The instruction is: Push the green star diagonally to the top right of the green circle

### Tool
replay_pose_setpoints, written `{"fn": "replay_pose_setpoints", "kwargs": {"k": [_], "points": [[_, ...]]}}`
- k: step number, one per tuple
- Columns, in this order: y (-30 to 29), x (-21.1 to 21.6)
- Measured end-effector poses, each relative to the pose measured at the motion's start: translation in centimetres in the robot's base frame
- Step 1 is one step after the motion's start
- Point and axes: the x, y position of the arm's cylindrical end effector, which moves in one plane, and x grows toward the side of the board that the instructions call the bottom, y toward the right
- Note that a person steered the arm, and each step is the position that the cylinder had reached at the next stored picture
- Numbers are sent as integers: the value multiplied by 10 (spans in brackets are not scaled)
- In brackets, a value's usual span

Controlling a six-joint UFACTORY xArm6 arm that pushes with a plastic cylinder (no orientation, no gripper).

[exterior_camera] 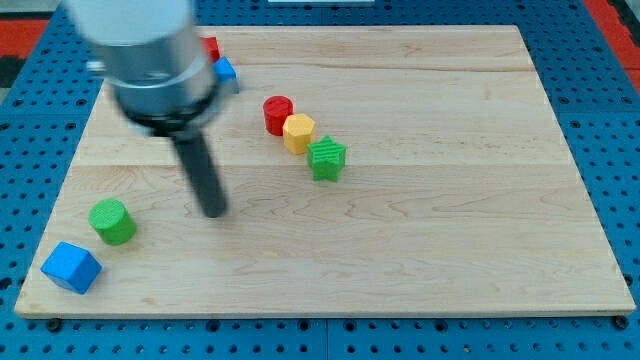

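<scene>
The green star (327,158) lies near the middle of the wooden board (420,250), touching the yellow block (298,132) at its upper left. The green circle (112,221) is a green cylinder at the view's lower left. My tip (212,210) rests on the board between them, about a hundred pixels to the right of the green circle and well left and below the green star, touching neither.
A red cylinder (277,114) sits against the yellow block's upper left. A blue cube (71,267) lies at the lower left corner. A red block (210,47) and a blue block (225,71) sit at the top left, partly hidden by the arm (150,50).
</scene>
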Motion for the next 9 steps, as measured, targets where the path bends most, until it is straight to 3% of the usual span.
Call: {"fn": "replay_pose_setpoints", "kwargs": {"k": [1, 2, 4, 6, 8, 9], "points": [[89, -2], [140, -30], [125, -65], [-7, -41], [22, -59], [2, -63]]}}
